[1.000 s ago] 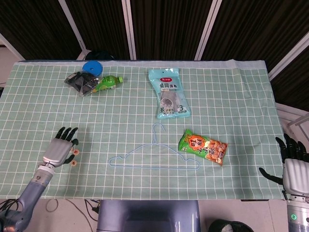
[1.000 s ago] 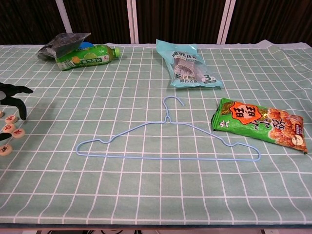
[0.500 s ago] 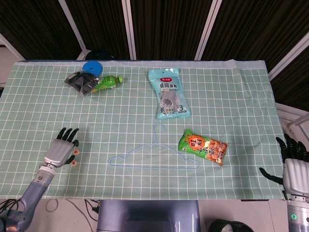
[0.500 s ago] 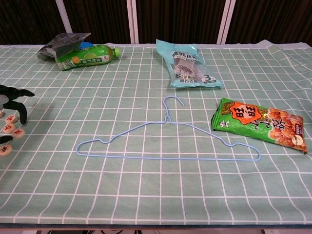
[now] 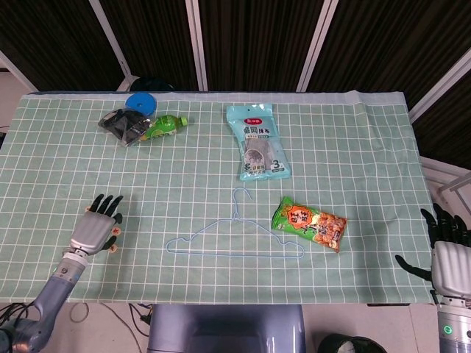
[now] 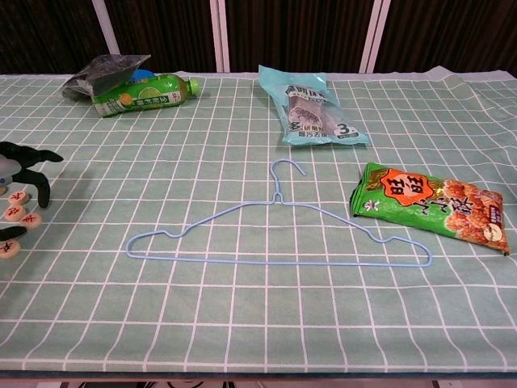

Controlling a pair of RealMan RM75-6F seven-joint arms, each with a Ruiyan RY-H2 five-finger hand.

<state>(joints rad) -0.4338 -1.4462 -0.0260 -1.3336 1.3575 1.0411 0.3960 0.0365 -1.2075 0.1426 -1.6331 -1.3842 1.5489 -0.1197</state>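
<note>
Left hand (image 5: 94, 226) hovers over the small round wooden pieces (image 6: 18, 217) at the near-left of the table (image 5: 353, 147) — fingers spread, grasping nothing. Compared with 1 s ago, the hand has shifted slightly to the right in the head view; in the chest view its dark fingertips (image 6: 32, 166) reach a little further right. The pieces lie just beside the fingertips; contact cannot be told. Right hand (image 5: 447, 254) rests off the table's near-right corner, fingers apart and empty, unchanged. Nothing else has moved — the blue wire hanger (image 5: 234, 239) lies flat at centre, the green snack bag (image 5: 310, 223) just to its right, the pale blue packet (image 5: 257, 141) beyond, and the green bottle (image 5: 163, 126) beside a dark bag (image 5: 121, 123) at the far left.
</note>
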